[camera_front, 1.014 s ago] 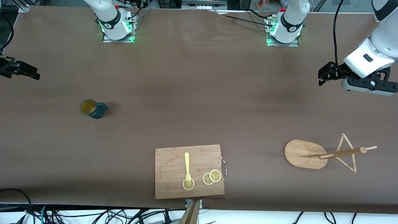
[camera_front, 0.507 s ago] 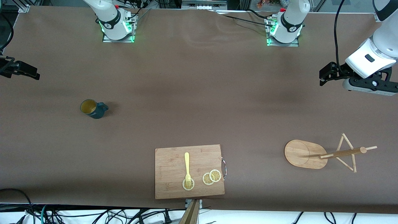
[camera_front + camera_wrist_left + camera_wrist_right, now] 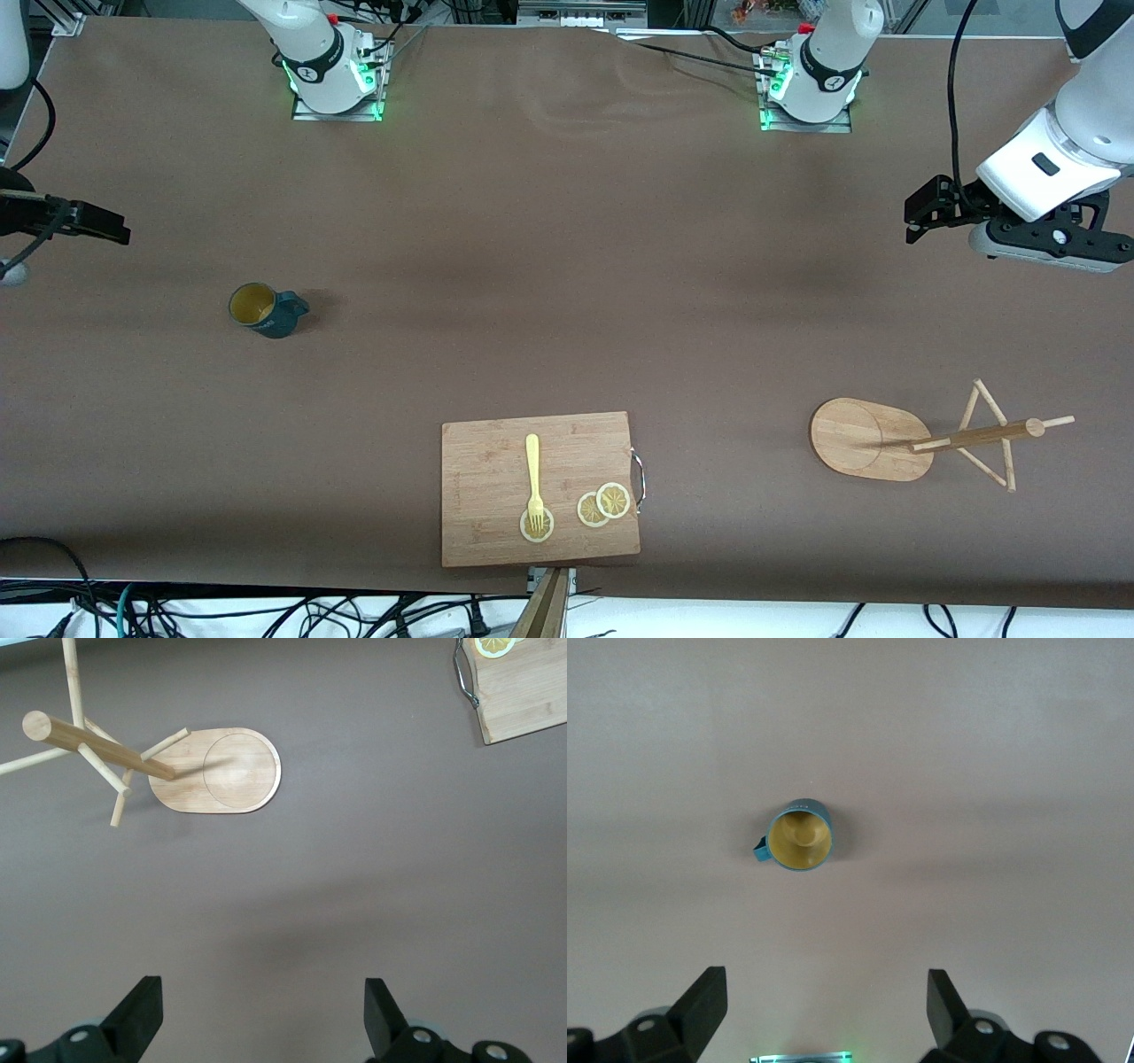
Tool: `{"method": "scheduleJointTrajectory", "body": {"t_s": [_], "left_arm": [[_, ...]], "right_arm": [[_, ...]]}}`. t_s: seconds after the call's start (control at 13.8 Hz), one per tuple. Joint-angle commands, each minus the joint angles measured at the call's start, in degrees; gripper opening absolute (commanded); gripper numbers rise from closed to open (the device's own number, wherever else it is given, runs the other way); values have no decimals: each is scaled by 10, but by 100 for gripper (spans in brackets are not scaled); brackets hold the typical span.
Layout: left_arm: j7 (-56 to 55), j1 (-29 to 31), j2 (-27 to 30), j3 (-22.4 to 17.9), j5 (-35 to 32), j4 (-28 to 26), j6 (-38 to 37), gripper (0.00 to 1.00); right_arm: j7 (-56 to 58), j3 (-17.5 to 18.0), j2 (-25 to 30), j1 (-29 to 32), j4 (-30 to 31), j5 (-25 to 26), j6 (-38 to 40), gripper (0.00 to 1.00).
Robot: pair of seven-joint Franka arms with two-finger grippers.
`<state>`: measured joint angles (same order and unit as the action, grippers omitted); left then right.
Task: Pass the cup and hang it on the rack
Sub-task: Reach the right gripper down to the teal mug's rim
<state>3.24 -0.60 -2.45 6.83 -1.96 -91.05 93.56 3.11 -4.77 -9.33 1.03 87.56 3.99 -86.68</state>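
Reaching for the cup (image 3: 262,309) looks like the step in hand, and it has barely begun. The cup stands upright on the brown table (image 3: 549,266) toward the right arm's end, mouth up, handle pointing toward the cutting board's side, well apart from the cutting board (image 3: 539,487) and farther from the front camera than it. Nothing touches it.

The right gripper (image 3: 819,1005) hangs high over the table's edge at its own end, fingers spread wide and empty; its wrist view looks straight down on the cup's yellow inside. By my judgement the next move calls for carrying that gripper over the cup, lowering it, and closing on the wall or rim so the handle stays free for the peg.

The left gripper (image 3: 261,1014) waits over its own end of the table, jaws likewise wide and holding nothing, with the rack (image 3: 921,436) in its wrist view. The rack stands level with the cutting board toward the left arm's end, pegs bare. On the board lie a fork (image 3: 533,478) and lemon slices (image 3: 602,505).
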Motion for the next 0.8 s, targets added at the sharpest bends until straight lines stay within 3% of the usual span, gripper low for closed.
{"method": "scheduleJointTrajectory", "body": {"t_s": [0.0, 0.36, 0.72], "left_arm": [[2, -1, 2, 1, -6, 10, -10, 100], [1, 0, 0, 0, -6, 10, -10, 100], [3, 6, 0, -1, -6, 10, -14, 100]], "right_arm": [[3, 2, -24, 5, -15, 19, 1, 100], [3, 2, -73, 7, 12, 14, -37, 100], [2, 4, -97, 7, 102, 12, -151, 100]]}}
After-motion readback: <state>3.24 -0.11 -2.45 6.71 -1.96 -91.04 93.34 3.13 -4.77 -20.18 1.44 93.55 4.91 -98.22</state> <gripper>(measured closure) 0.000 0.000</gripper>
